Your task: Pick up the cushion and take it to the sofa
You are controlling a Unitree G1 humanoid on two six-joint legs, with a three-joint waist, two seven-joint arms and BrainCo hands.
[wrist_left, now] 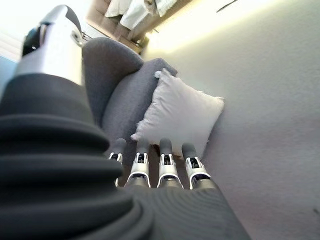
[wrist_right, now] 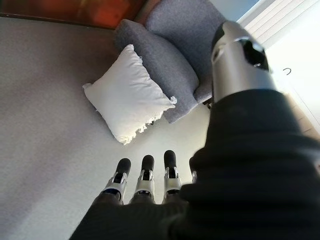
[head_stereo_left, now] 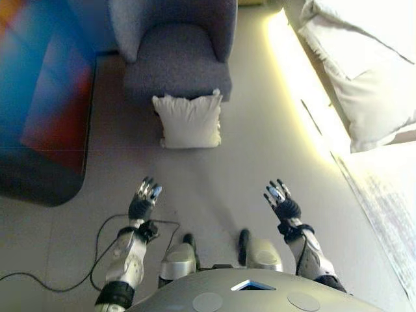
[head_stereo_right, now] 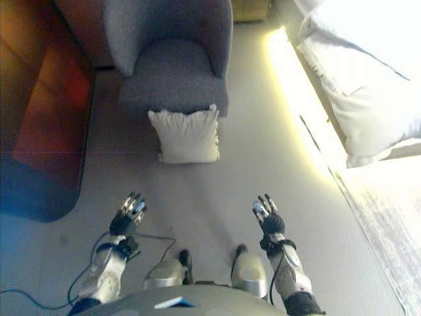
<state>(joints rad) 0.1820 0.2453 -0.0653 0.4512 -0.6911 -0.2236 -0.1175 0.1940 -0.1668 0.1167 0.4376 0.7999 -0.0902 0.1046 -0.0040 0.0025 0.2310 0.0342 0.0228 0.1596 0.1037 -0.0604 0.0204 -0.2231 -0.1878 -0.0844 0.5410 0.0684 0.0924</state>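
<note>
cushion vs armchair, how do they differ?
The cushion is white, the armchair grey. The cushion is much smaller than the armchair. The cushion stands on edge on the floor, leaning on the armchair's front. Both lie ahead of the open left hand and right hand, untouched.

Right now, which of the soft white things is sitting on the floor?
The small white cushion with frilly corners. It stands on the floor, leaning against the front of the grey armchair. The other white things are bedding up on the bed at the right.
</note>
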